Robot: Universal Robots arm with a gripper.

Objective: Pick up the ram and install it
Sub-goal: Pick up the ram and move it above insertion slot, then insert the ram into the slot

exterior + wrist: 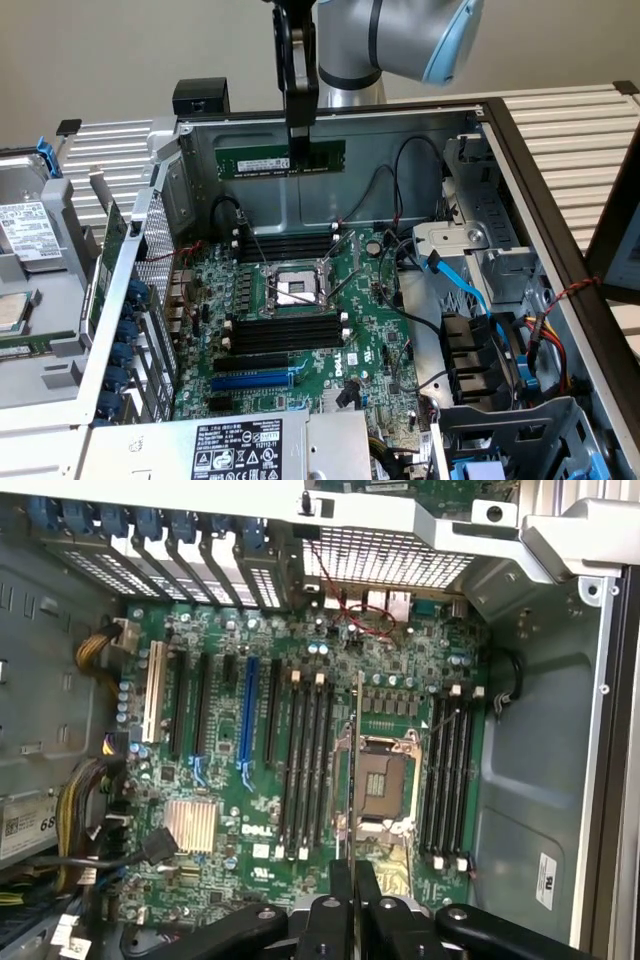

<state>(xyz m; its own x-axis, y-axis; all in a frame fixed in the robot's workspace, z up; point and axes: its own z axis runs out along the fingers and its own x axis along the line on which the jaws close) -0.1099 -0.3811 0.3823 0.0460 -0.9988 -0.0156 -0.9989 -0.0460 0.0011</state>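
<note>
Clearly, the ram (250, 162) was off the board and in the air: a green stick with a white label, hanging level above the CPU socket (297, 290), with the chassis back wall behind it in the exterior view. The gripper (298, 148) pinched it near the middle of its upper edge, jaws pressed onto the two faces of the board. That grip likely served to balance the stick and leave its contact edge free to point down at the motherboard (370, 330). In the wrist view the stick showed edge-on as a thin line, running along one flank of the socket and parallel to the black memory slots (305, 765) on either side of it. That alignment looked deliberate, since a module seats only when it lies along its slot. Every slot in both banks flanking the socket appeared empty, so nothing was installed yet. Beyond the bank on one side of the socket lay the blue expansion slot (247, 715), and past the other bank the bare metal case wall (540, 780). A blue cable (462, 283) lay apart from the socket, near the drive cage.
</note>
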